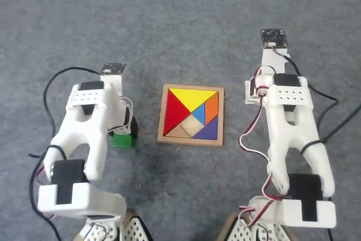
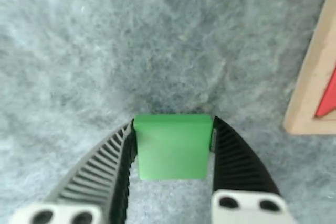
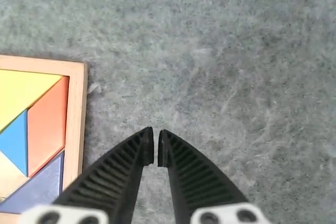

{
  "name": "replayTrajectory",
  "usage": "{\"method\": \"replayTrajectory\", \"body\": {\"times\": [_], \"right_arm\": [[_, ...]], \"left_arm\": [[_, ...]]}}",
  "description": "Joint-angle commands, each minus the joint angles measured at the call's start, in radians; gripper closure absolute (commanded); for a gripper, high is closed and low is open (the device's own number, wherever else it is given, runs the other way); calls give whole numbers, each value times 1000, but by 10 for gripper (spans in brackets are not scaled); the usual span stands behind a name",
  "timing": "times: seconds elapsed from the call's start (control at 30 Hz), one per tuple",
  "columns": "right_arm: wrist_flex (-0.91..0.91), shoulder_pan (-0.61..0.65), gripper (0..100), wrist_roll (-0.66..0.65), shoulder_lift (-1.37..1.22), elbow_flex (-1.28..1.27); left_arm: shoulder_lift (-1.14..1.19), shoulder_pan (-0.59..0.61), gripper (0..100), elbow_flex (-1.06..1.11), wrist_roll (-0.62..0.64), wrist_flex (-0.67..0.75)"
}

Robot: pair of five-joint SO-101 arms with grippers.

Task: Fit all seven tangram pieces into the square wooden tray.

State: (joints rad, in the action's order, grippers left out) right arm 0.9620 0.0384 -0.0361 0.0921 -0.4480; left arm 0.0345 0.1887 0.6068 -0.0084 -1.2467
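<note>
The square wooden tray [image 1: 190, 87] lies mid-table holding yellow [image 1: 193, 97], red [image 1: 176, 114], orange [image 1: 211, 108], blue [image 1: 198, 114] and purple [image 1: 207, 131] pieces. A pale wood-coloured patch [image 1: 183, 130] fills its near-left part; I cannot tell whether it is a piece or bare floor. Left of the tray, my left gripper [image 2: 173, 124] is shut on a green piece [image 2: 172, 150], low at the carpet. The same green piece [image 1: 121, 139] peeks out from under the left arm. My right gripper [image 3: 156, 142] is shut on nothing over bare carpet, right of the tray's rim [image 3: 77, 114].
Grey carpet covers the whole table. The tray's edge [image 2: 310, 93] lies a short way from the green piece. Black and red cables [image 1: 254, 134] hang beside the right arm, between it and the tray.
</note>
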Motion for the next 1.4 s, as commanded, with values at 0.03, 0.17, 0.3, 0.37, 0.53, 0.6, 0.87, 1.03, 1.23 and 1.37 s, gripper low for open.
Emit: {"method": "replayTrajectory", "body": {"times": [0.03,0.17,0.3,0.37,0.53,0.6,0.87,1.03,1.23,1.37], "right_arm": [[-19,-1,971,2,15,12],[-19,-1,971,2,15,12],[-19,-1,971,2,16,12],[-19,-1,971,2,16,12],[-19,-5,971,2,16,12],[-19,-7,971,2,16,12],[-19,-10,971,51,16,6],[-19,-10,971,54,16,8],[-19,-10,971,54,16,11],[-19,-10,971,52,16,11]], "left_arm": [[-121,-5,990,-51,5,-41],[-316,-61,990,-53,-5,-86],[-423,-175,989,-87,-98,-120],[-416,-221,988,-137,-144,-137],[-276,-304,988,-295,-232,-141],[-186,-344,988,-366,-259,-135],[204,-543,988,-556,-296,-46],[330,-580,988,-615,-269,-14],[393,-585,987,-642,-221,15],[410,-591,972,-642,-226,14]]}}
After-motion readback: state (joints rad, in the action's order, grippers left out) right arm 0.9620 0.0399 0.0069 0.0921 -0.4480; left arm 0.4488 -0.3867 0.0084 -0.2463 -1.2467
